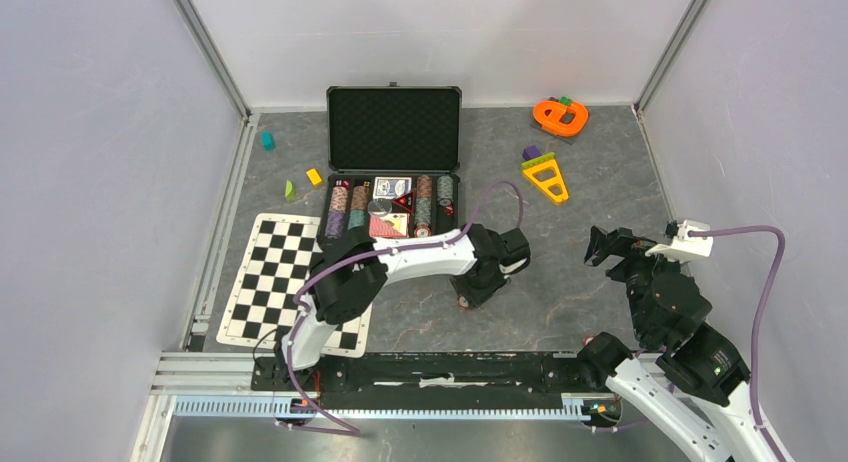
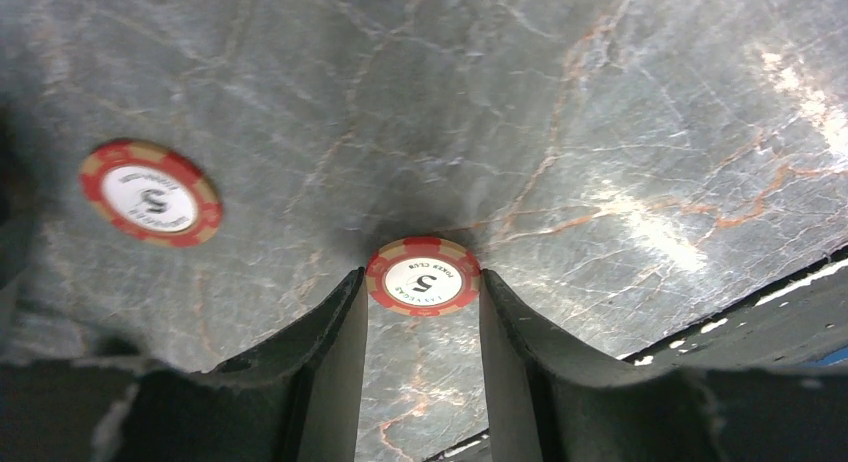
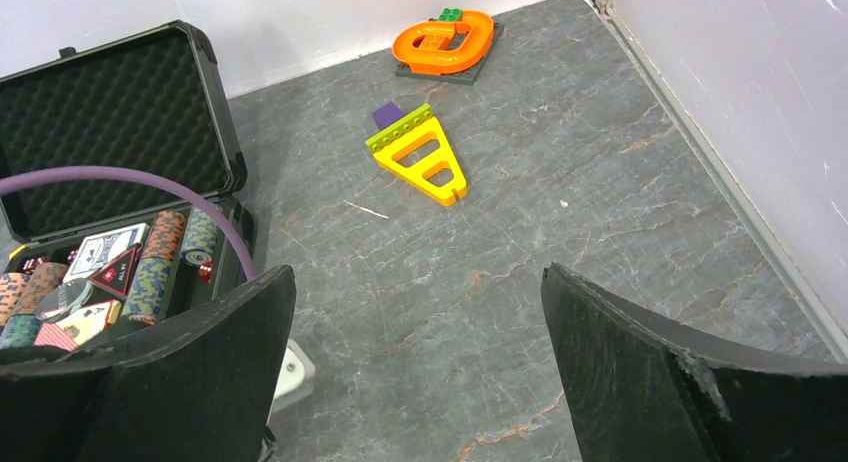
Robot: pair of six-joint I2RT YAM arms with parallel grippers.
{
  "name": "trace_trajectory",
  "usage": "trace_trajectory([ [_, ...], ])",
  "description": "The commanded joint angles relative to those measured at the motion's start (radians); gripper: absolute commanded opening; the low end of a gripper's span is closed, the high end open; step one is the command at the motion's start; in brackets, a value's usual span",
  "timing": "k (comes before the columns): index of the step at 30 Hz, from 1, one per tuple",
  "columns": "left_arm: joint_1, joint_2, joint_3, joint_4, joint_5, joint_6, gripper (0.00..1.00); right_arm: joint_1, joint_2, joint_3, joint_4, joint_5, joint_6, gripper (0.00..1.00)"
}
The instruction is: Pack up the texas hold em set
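Note:
The black briefcase (image 1: pixel 345 132) lies open at the back, foam lid up, its tray holding coloured chip stacks (image 1: pixel 340 210), card decks (image 1: pixel 392 187) and dice. It also shows in the right wrist view (image 3: pixel 215 102). My left gripper (image 1: pixel 470 294) is low over the table in front of the case, its fingertips (image 2: pixel 350 292) closed against both sides of a red-white poker chip (image 2: pixel 422 275) marked 5. A second red-white chip (image 2: pixel 150 192) lies flat on the table to its left. My right gripper (image 1: pixel 602 246) is open and empty above the table at the right.
A black-white checkered mat (image 1: pixel 290 277) lies at the near left, partly under the left arm. An orange toy (image 1: pixel 560 115) and a yellow toy (image 1: pixel 545 177) sit at the back right. Small teal (image 1: pixel 267 139), yellow (image 1: pixel 314 176) and green (image 1: pixel 290 190) blocks lie left of the case.

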Motion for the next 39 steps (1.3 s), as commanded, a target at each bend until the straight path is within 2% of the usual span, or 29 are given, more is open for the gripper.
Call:
trace_trajectory([
  [1,0.033,-0.1,0.025,-0.013,-0.047,0.042,0.43,0.005,-0.002,0.012,0.005,0.004,0.003,0.99],
  [10,0.124,-0.182,0.073,-0.034,-0.142,0.043,0.43,0.005,-0.002,0.012,0.006,0.001,0.003,0.99],
  [17,0.222,-0.179,0.137,-0.058,-0.219,0.058,0.42,0.005,-0.002,0.01,0.011,0.005,0.0,0.99],
  [25,0.336,-0.175,0.151,-0.038,-0.209,0.051,0.42,0.005,0.009,0.01,0.017,0.007,-0.013,0.98],
  [39,0.373,-0.164,0.097,-0.048,-0.196,0.034,0.42,0.005,0.006,0.003,0.029,0.008,-0.014,0.99],
])
